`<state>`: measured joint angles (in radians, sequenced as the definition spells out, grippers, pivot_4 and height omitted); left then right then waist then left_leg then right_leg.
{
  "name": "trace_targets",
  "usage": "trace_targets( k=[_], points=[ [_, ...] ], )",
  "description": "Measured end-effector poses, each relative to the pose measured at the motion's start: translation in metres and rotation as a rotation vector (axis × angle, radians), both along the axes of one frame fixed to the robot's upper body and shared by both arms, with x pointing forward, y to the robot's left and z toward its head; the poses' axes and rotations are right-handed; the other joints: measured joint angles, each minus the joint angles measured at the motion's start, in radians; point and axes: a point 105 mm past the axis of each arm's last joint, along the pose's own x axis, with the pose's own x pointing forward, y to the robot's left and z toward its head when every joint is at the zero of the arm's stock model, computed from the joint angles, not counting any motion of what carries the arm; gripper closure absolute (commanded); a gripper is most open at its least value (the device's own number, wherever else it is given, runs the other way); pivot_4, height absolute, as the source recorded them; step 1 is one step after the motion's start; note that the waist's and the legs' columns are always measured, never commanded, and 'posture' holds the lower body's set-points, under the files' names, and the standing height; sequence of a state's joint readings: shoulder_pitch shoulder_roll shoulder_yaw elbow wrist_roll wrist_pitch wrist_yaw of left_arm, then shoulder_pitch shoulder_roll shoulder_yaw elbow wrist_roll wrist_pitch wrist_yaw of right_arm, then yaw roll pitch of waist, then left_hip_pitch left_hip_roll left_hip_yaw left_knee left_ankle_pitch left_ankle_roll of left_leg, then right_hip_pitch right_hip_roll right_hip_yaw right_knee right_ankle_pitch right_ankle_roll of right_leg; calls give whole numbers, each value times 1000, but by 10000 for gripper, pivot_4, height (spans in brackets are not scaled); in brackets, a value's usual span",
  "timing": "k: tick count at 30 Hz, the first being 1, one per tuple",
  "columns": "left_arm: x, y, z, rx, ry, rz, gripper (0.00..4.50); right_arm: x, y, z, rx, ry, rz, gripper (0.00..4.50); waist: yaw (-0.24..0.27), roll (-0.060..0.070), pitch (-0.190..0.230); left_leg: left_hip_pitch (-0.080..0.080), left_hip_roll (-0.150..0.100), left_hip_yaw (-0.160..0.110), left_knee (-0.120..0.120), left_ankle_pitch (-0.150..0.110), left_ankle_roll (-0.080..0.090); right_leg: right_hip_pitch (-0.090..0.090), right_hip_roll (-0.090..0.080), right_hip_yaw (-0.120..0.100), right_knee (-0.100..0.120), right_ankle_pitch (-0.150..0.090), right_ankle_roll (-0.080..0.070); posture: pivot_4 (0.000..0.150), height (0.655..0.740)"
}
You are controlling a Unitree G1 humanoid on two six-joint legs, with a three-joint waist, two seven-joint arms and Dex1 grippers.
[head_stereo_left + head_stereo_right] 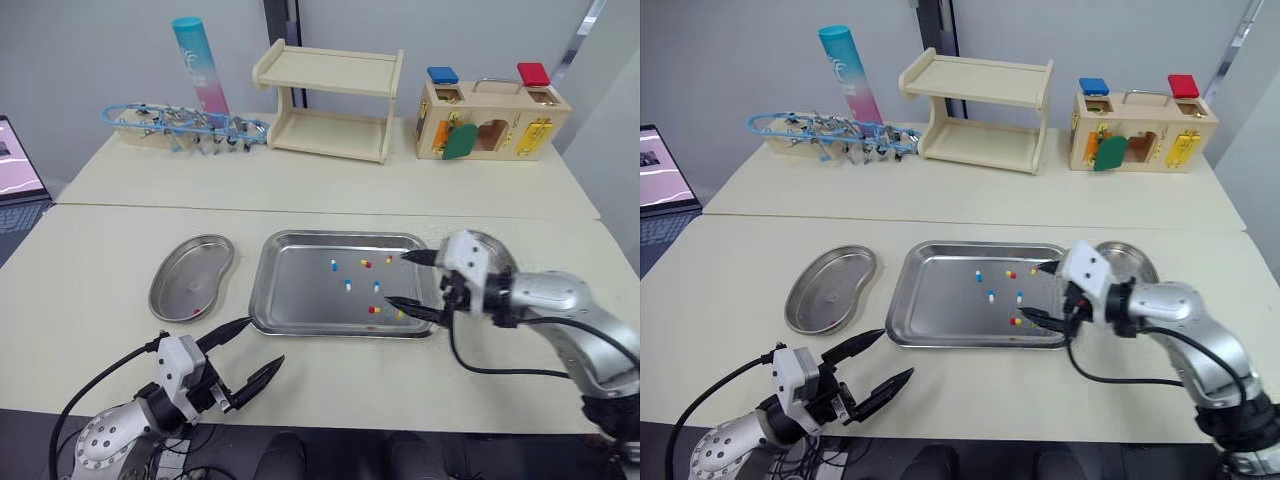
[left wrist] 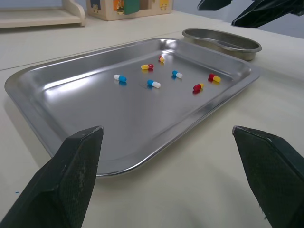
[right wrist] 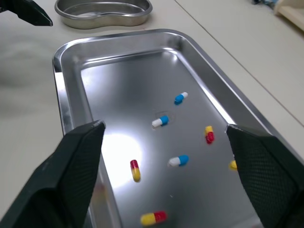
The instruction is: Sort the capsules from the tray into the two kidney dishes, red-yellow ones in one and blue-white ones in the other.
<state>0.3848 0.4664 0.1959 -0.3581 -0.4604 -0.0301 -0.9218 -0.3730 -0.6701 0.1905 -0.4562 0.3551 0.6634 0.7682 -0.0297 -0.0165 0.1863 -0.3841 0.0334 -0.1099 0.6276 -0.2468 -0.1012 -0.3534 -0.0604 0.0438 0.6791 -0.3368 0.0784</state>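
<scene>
The tray (image 1: 300, 290) lies between the left kidney dish (image 1: 190, 270) and the right kidney dish (image 2: 223, 47) (partly hidden) — the capsules (image 1: 348, 285) lie in the tray's right half.

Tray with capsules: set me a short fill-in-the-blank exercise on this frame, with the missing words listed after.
The tray holds ___ blue-white capsules. It also holds ___ red-yellow capsules. The right tool, open, hangs over the right end of the ___. The left tool is ___ rather than shut and holds nothing.
Missing words: three; four; tray; open.
</scene>
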Motion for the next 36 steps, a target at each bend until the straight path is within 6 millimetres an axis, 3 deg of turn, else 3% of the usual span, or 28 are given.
trace_targets(
  k=[1, 7, 13, 21, 33, 36],
  points=[
    [1, 0, 0, -2, -1, 2, 0, 2, 4, -2, 0, 1, -7, 16527, 0, 0, 0, 0, 0, 0, 0, 0, 0, 0, 0, 0, 0, 0, 0, 1500, 7400],
    [7, -11, 4, -10, -12, -10, 0, 34, 59, -15, -4, 11, -127, 16527, -12, 0, 0, 1, 0, -2, 0, 0, 0, -1, 1, 0, 2, 0, 0, 1500, 7400],
    [9, -12, 5, -4, 0, -4, 0, 50, 84, -26, -24, 66, -212, 16527, -10, 0, 0, 0, 0, -2, -1, 0, 0, -2, 1, 0, 2, 0, 0, 1500, 7400],
    [10, -16, 12, -3, -7, -7, 0, 69, 92, -44, -68, 114, -297, 16527, -14, 0, 0, 0, 0, -2, -1, 0, 0, -3, 1, 1, 3, 0, 0, 1500, 7400],
    [11, -19, 16, -4, 0, 8, 0, 84, 102, -47, -33, 150, -334, 16527, -25, 1, 0, 0, 0, -1, -1, 0, 0, -4, 1, 1, 3, 0, 0, 1500, 7400],
    [11, -19, 16, -4, 0, 7, 0, 87, 103, -47, -50, 133, -328, 22436, -26, 1, 0, 0, 0, -1, -1, 0, 0, -4, 1, 1, 3, 0, 0, 1500, 7400]
  ],
)
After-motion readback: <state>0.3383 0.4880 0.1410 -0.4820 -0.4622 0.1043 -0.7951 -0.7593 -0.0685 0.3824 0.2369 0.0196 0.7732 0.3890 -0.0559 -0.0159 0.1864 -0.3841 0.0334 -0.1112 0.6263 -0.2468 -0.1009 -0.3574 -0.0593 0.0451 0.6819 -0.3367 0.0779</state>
